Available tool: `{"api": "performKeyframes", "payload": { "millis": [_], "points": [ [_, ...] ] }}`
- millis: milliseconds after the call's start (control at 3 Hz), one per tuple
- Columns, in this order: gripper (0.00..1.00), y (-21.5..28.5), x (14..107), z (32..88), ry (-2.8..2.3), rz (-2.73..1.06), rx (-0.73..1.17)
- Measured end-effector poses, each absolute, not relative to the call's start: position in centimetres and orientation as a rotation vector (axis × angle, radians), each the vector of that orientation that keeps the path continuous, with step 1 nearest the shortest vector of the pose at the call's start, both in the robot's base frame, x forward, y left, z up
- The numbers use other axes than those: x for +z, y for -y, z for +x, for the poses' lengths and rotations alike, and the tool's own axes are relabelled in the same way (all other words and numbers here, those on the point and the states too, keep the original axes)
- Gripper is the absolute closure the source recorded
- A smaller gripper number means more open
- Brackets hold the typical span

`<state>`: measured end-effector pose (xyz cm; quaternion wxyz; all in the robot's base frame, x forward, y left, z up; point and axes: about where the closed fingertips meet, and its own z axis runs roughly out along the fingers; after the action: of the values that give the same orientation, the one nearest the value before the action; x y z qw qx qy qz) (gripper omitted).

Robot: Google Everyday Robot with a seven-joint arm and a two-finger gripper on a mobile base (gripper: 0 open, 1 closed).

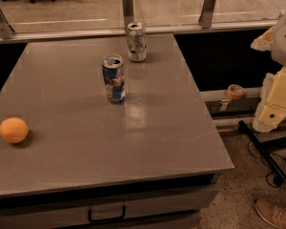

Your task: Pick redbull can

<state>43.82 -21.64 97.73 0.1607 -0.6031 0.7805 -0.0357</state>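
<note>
redbull can (114, 78) upright on grey table (86, 151), upper middle of frame, near a silver-white can (136, 42) behind it. orange (13, 130) at table's left edge. gripper (272, 109) at right edge of frame, off the table, well apart from redbull can; spread open.

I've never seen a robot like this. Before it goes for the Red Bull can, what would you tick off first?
1. The redbull can stands upright on the table: ok.
2. The silver-white can behind it stands apart, not touching: ok.
3. The orange lies far off, near the table's left edge: ok.
4. The gripper is at the can: not ok; it hangs beyond the table's right side.
5. Nothing stands between gripper and can: ok.
</note>
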Motion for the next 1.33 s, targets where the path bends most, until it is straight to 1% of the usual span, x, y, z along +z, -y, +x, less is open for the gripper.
{"api": "performKeyframes", "payload": {
  "millis": [667, 1000, 1333],
  "points": [
    [0.0, 21.0, 97.7, 44.1, -2.2, -1.709, -0.082],
    [0.0, 19.5, 97.0, 45.3, -2.163, -1.636, 0.018],
    [0.0, 16.6, 95.3, 46.7, -2.072, -1.565, 0.197]
  ]
}}
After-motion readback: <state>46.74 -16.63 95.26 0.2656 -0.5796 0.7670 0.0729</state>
